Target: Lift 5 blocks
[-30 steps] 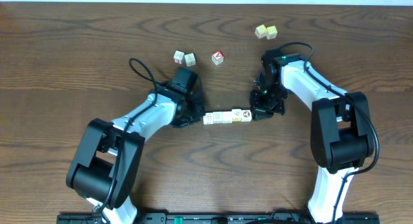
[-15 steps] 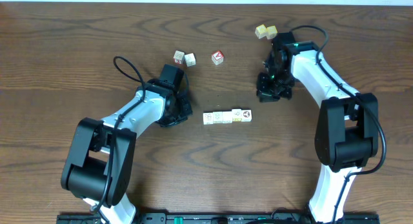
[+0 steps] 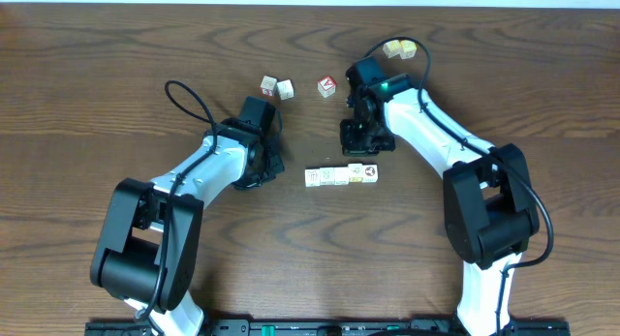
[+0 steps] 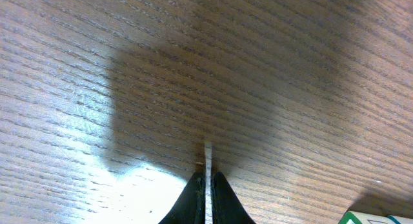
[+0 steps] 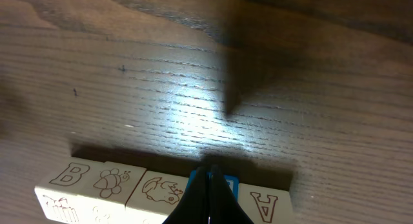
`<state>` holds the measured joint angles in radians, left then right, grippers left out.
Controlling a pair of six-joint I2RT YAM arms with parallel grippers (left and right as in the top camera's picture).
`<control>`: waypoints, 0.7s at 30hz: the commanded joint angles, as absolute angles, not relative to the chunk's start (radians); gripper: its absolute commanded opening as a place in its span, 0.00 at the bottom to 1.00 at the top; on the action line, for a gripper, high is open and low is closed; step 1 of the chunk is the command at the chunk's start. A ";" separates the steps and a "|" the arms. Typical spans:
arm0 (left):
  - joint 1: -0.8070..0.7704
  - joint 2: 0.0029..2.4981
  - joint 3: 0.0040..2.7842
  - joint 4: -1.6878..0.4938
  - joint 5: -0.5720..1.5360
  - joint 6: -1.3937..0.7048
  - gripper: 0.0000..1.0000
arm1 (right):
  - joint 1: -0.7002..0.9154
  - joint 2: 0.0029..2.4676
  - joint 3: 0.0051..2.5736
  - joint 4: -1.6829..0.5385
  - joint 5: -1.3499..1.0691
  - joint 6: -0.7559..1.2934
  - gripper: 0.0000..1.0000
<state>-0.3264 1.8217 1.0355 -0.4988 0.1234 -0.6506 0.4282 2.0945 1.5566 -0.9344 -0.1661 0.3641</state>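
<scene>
— Where are the blocks [image 3: 341, 174] sitting?

— They are lying in one tight row, side by side and touching, on the table [image 3: 87, 84], just below the middle of the overhead frame. In the right wrist view the row is running along the bottom edge, showing a B, a turtle, another animal drawing, a blue-edged face and an A.

— Is anything gripping them?

— No. The right gripper [image 5: 210, 185] is hanging just above the row's right half in the overhead frame, its fingers pressed together on nothing. In its own view the tips are overlapping the blue-edged face, and I cannot tell whether they are touching it.

— And the other one?

— The left gripper [image 4: 207, 179] is sitting to the left of the row, apart from it, with its fingers clenched on nothing. They are pointing down at bare wood, and a corner of one block is peeking in at the lower right of that view.

— What else is lying about?

— Two pale cubes [image 3: 276, 86] are sitting side by side above the left gripper in the overhead frame. A red cube [image 3: 326, 85] is sitting just to their right. Two yellow cubes [image 3: 397, 48] are showing at the top edge, partly hidden behind the right arm.
</scene>
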 commanded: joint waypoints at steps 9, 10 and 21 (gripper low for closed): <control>-0.324 1.816 1.028 -0.515 0.093 -0.648 0.07 | 0.444 2.106 1.530 -0.952 -0.132 0.412 0.01; -0.324 1.816 1.028 -0.515 0.093 -0.648 0.07 | 0.445 2.106 1.530 -0.954 -0.132 0.412 0.01; -0.324 1.816 1.028 -0.515 0.093 -0.649 0.07 | 0.447 2.106 1.529 -0.950 -0.147 0.423 0.01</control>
